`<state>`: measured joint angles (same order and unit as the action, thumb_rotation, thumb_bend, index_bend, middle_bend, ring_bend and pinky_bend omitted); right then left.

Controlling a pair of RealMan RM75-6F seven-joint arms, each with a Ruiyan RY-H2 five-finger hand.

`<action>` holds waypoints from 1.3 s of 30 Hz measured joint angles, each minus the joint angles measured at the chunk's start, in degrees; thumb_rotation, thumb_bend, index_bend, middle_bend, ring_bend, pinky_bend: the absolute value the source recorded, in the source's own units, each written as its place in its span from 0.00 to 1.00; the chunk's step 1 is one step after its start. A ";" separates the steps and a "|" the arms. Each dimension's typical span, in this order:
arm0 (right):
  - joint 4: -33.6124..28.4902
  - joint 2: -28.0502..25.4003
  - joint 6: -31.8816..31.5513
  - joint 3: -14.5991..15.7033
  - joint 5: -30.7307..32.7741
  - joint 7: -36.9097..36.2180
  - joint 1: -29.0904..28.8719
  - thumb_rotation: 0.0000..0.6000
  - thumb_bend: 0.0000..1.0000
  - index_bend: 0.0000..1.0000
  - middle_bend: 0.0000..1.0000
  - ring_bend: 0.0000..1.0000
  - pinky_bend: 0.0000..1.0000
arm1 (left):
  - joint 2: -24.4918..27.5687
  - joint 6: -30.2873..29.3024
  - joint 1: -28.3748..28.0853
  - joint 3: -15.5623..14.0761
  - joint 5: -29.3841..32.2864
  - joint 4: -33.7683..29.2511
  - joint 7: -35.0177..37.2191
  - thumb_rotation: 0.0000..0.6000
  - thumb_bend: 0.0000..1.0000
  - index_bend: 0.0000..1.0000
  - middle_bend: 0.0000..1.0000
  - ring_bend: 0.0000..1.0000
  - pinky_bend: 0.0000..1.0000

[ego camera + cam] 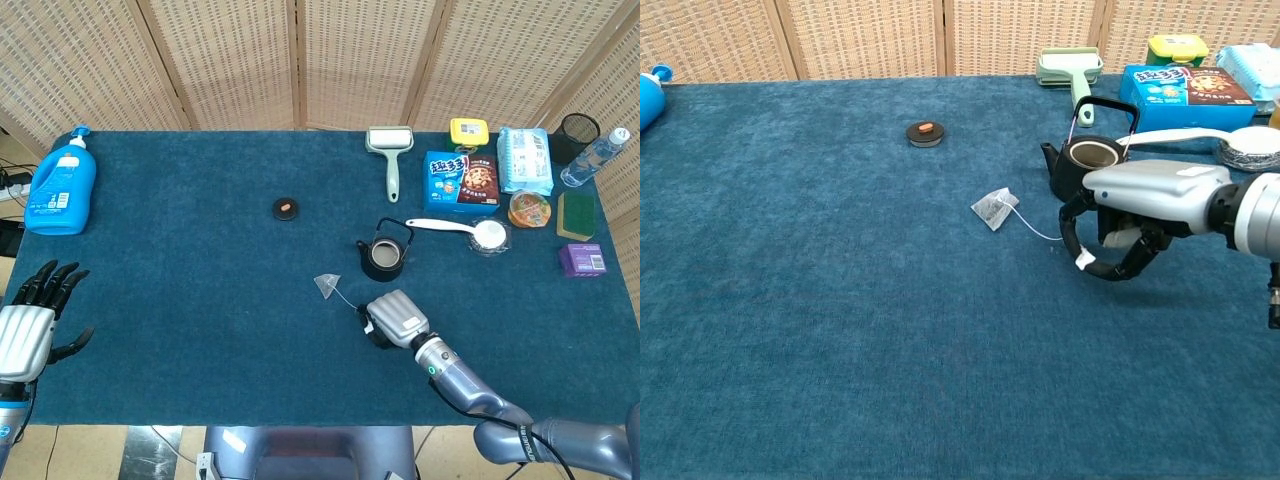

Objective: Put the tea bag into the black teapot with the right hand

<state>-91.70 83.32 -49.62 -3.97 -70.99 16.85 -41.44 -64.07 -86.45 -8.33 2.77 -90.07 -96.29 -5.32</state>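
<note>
Where the right hand's (1118, 225) dark fingers (1072, 232) curl under its grey shell, a small white tag (1084, 260) shows pinched between them in the chest view, so I judge that hand to be gripping the tea bag by the tag end of its string (1038, 231). From that pinch the thin string runs away toward the robot's left and slightly farther out on the table (840, 330), ending at the tea bag (993, 209) itself, which lies flat on the blue cloth, apart from the fingers. That line is the long axis to reckon with: bag at the far-left end, tag at the hand.

Just beyond the right hand, and touching it or nearly so in the chest view, stands the black teapot (1085, 167), upright, handle raised, lid off, mouth open. The bag lies to the left of the pot and near it. Judging from this, the hand would need to lift so the bag hangs from the string, then carry it forward over the mouth.

Over at the table's near left edge, the left hand (30, 320) rests with fingers spread and holding nothing, well apart from everything.
</note>
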 measured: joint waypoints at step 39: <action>-14.85 -24.13 0.05 -11.79 -5.87 -33.16 -1.35 1.00 0.52 0.53 1.00 1.00 1.00 | -0.82 -1.91 2.39 -1.96 -1.43 0.15 1.44 1.00 0.29 0.14 0.12 0.03 0.14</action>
<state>-106.54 59.19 -49.57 -15.76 -76.86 -16.31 -42.79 -64.89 -88.36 -5.94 0.80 -91.51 -96.14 -3.88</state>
